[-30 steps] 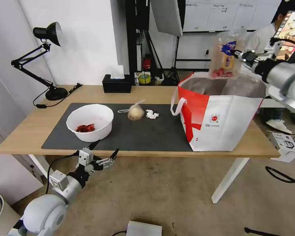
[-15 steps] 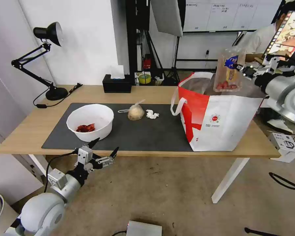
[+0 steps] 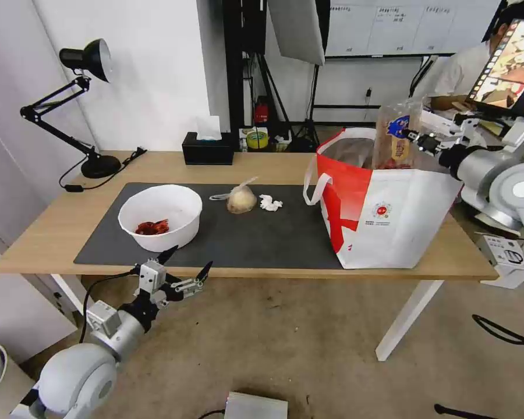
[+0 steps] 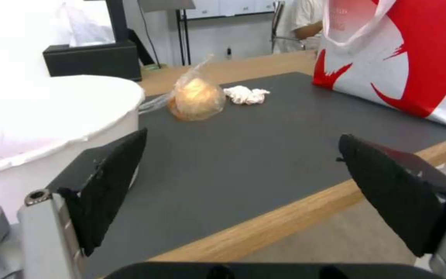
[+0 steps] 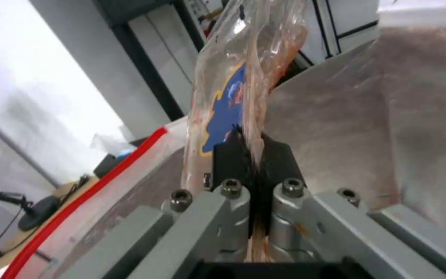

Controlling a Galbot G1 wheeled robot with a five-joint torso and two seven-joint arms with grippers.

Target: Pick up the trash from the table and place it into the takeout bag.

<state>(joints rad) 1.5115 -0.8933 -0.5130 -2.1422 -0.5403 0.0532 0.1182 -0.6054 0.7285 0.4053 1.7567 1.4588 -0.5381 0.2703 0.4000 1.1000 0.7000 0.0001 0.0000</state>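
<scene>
The clear plastic food bag [image 3: 397,137] is pinched tight in the right gripper [image 3: 416,138], its lower end sunk inside the takeout bag [image 3: 390,215]. The left gripper [image 3: 185,272] is held wide open and empty, the white bowl [image 3: 160,216] just beyond it.

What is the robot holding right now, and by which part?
The right gripper pinches the clear food bag by its edge, over the open takeout bag. The left gripper is open and holds nothing, just off the table's front edge.
</scene>
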